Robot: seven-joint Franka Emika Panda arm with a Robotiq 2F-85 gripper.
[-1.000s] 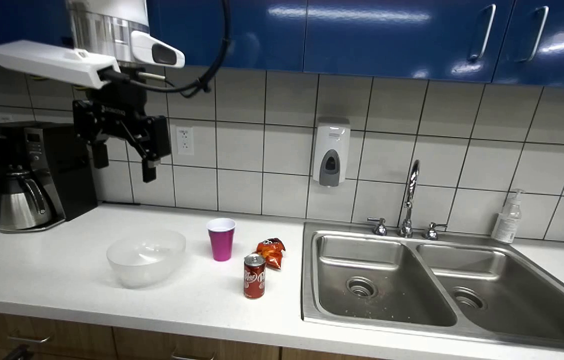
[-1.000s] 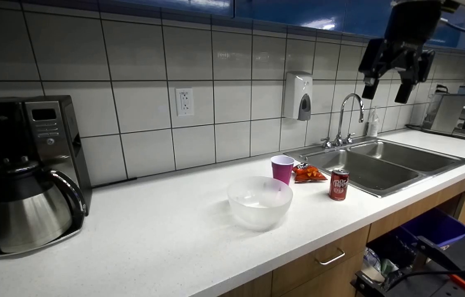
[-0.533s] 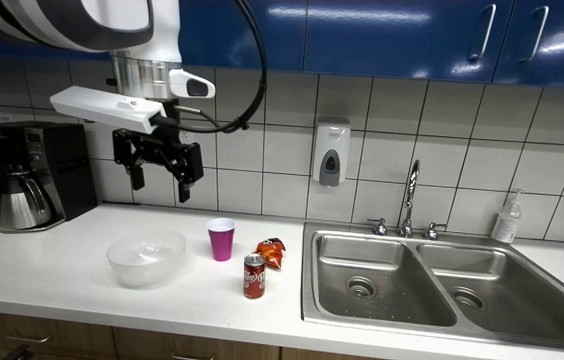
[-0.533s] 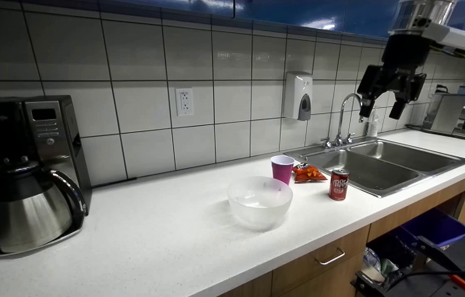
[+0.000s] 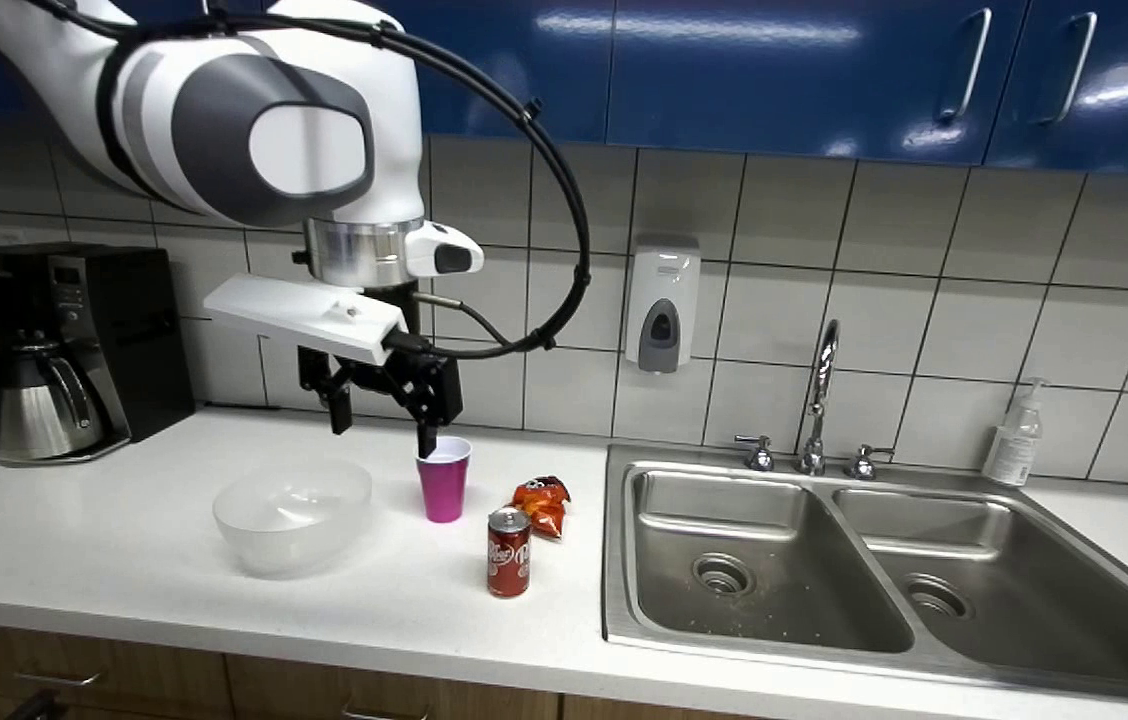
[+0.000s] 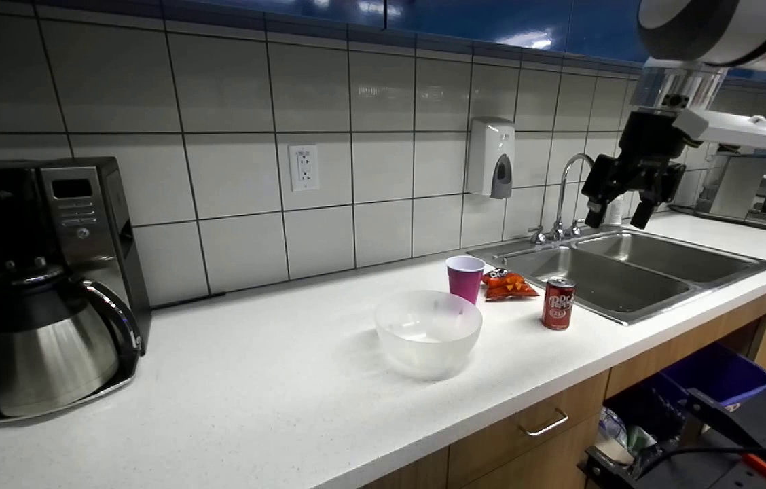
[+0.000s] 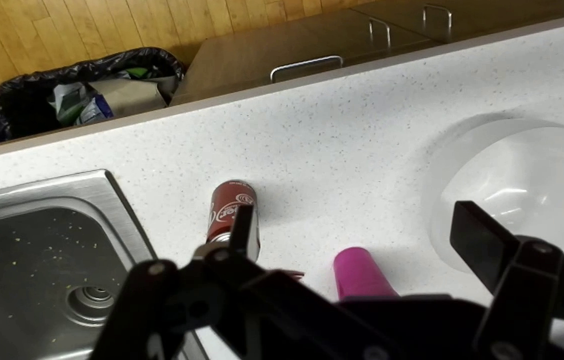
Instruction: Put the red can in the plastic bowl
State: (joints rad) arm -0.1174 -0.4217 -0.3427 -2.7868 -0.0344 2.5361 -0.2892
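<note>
Plastic bowl (image 5: pixel 289 542): lower left of an exterior view, on the counter (image 5: pixel 124 550).
Gripper (image 5: pixel 383 430): left of centre, above the counter, jaws wide apart.
Pink cup (image 5: pixel 444 488): upright, just left of lower centre.
Red can (image 5: pixel 508 558): lower centre, standing on the counter, apart from the bowl.
Sink (image 5: pixel 886 572): lower right.

Red can (image 6: pixel 558 305) upright, bowl (image 6: pixel 427 356) apart

Wrist view: can (image 7: pixel 225 207) partly hidden.
</note>
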